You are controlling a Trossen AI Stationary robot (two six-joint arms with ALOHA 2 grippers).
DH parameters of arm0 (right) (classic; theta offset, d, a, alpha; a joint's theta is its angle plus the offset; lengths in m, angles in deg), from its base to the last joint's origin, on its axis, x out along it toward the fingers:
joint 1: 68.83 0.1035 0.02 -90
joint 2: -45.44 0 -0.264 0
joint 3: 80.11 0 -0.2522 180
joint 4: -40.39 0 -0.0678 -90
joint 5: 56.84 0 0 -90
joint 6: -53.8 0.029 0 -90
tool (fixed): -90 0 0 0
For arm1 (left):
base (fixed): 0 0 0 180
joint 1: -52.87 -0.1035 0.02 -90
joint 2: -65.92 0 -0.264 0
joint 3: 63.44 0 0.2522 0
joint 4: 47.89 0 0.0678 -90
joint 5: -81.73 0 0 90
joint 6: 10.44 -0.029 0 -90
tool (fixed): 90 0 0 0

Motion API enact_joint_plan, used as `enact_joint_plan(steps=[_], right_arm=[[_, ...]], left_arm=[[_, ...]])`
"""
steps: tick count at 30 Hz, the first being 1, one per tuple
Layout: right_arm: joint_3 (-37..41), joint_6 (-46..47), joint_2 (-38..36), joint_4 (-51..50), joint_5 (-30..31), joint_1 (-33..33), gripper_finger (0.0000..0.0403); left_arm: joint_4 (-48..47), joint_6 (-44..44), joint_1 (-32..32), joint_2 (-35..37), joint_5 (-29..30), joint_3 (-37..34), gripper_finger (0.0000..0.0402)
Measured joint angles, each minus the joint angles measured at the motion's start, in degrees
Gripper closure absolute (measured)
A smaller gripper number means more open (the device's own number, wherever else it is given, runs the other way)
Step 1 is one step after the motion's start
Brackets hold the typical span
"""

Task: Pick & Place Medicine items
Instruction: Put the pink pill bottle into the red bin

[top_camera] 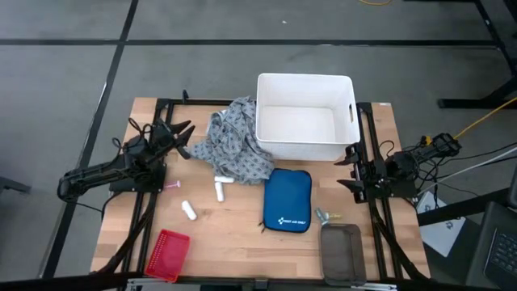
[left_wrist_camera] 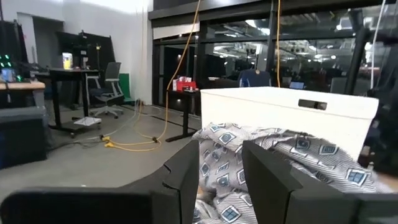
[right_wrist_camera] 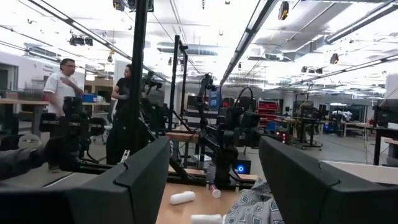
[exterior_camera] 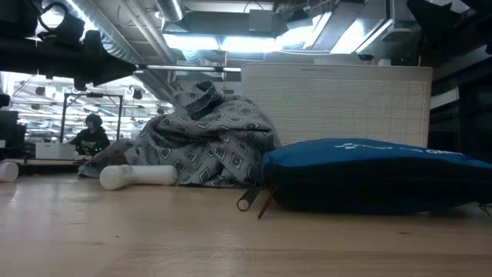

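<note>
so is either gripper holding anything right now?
No. The left gripper is open beside the grey cloth, nothing between its fingers. The right gripper is open and empty beside the white bin.

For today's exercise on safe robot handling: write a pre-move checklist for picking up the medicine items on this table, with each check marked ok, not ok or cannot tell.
1. Left gripper free of load: ok, fingers parted, nothing between them, above the grey patterned cloth.
2. Right gripper free: ok, open beside the white plastic bin.
3. White cylindrical bottles and reachable: ok, lying exposed on the wooden table.
4. Bin empty: ok.
5. Items hidden under cloth: cannot tell.
6. Blue zip pouch closed: cannot tell.
</note>
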Motion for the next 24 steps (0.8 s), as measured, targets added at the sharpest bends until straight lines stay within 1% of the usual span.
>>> enact_joint_plan(steps=[2, 7, 9, 14, 15, 19, 24], right_arm=[[0.0, 0.0, 0.0, 0.0, 0.0, 0.0, 0.0154], [0.0, 0.1, 0.0, 0.0, 0.0, 0.0, 0.0154], [0.0, 0.2, 0.0, -0.1, 0.0, 0.0, 0.0154], [0.0, 0.2, 0.0, -0.1, 0.0, 0.0, 0.0154], [0.0, 0.2, 0.0, -0.1, 0.0, 0.0, 0.0154], [0.0, 0.2, 0.0, -0.1, 0.0, 0.0, 0.0154], [0.0, 0.2, 0.0, -0.1, 0.0, 0.0, 0.0154]], left_arm=[[0.1, 0.0, 0.0, 0.0, 0.5, 0.0, 0.0281], [0.9, -3.7, 0.0, 0.0, 6.2, 0.0, 0.0281], [1.0, -3.9, 0.0, 0.0, 6.4, 0.0, 0.0281], [0.8, 1.0, 0.0, 0.0, 5.3, 0.0, 0.0281], [0.9, 1.4, 0.0, 0.0, 4.7, 0.0, 0.0281], [-1.6, 2.4, 0.0, 0.0, -1.9, 0.0, 0.0281], [-2.1, 3.7, 0.0, 0.0, -5.8, 0.3, 0.0277]])
